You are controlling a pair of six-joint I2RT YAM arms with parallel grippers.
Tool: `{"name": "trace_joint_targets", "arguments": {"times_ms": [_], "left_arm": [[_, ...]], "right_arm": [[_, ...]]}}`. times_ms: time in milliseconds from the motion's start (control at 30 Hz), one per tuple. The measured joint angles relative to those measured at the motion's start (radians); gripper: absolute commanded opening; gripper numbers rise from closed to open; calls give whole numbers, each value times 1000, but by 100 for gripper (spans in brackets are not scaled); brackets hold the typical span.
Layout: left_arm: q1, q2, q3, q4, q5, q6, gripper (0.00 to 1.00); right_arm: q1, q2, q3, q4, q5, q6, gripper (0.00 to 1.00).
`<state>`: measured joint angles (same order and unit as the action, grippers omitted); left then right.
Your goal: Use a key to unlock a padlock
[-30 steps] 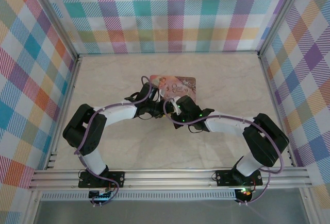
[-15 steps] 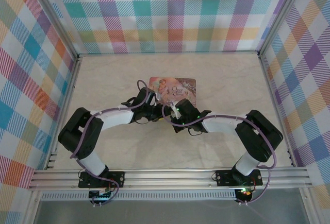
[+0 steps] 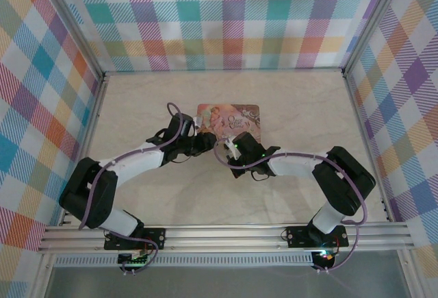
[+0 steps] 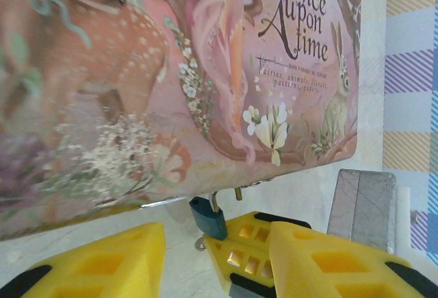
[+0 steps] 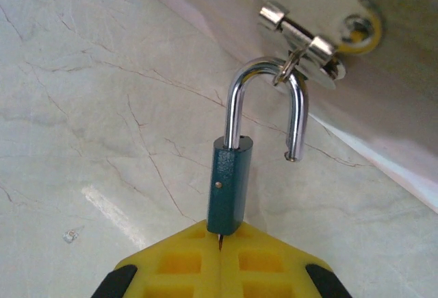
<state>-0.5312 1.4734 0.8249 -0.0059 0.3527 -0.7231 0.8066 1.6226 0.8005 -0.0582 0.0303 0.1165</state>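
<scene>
you're basically done. landmark: pink illustrated storybook box (image 3: 229, 114). left gripper (image 4: 215, 243) at its front edge, jaws part open, empty. right gripper (image 5: 220, 270) beside it, pinched shut, apparently on the thin metal key (image 5: 219, 241). teal padlock (image 5: 229, 185) hangs from the box's hasp (image 5: 321, 31); silver shackle (image 5: 267, 99) has one leg free, so it looks unlocked.
</scene>
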Motion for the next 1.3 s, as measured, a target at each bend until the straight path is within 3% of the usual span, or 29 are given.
{"name": "trace_joint_targets", "arguments": {"times_ms": [700,1300], "left_arm": [[63,-121,-24,-96,-174,43,60],[69,128,111,-63,-217,45,55]], "right_arm": [[0,-16,8,-38,6,-52,0],[0,-16,56,-98,22,-131,0]]}}
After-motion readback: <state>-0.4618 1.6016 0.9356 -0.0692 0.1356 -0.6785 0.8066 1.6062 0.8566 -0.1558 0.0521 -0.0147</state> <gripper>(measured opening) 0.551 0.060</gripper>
